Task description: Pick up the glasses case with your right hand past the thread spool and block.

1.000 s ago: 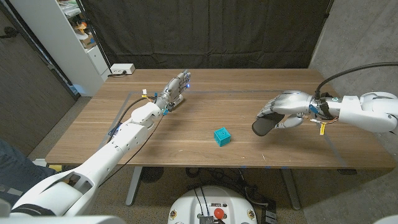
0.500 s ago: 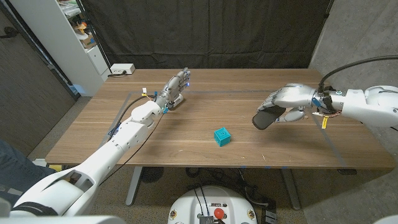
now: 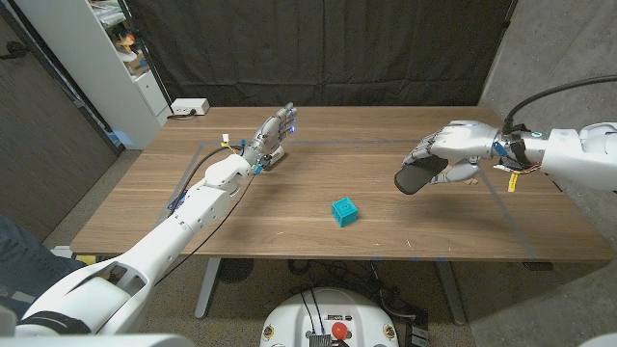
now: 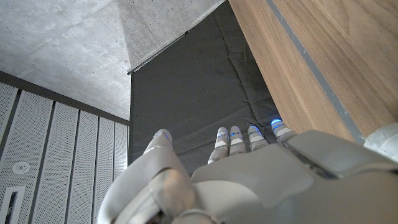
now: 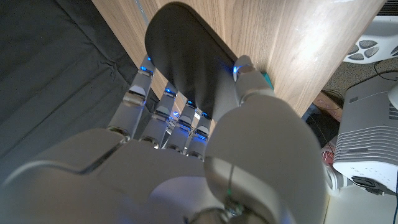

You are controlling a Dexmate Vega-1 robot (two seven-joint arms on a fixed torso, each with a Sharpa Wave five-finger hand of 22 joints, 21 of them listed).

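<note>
My right hand (image 3: pixel 455 151) grips the dark glasses case (image 3: pixel 415 177), held clear above the wooden table (image 3: pixel 289 222) at its right side. The teal block (image 3: pixel 343 211) sits on the table, well apart to the case's left. My left hand (image 3: pixel 270 141) rests at the far left, fingers extended, holding nothing.

Even, soft indoor light; head view sharp.
Faint shadows fall on the bench (image 3: pixel 318 183) under both arms; the wrist views blur up close, with blue fingertip glow.
</note>
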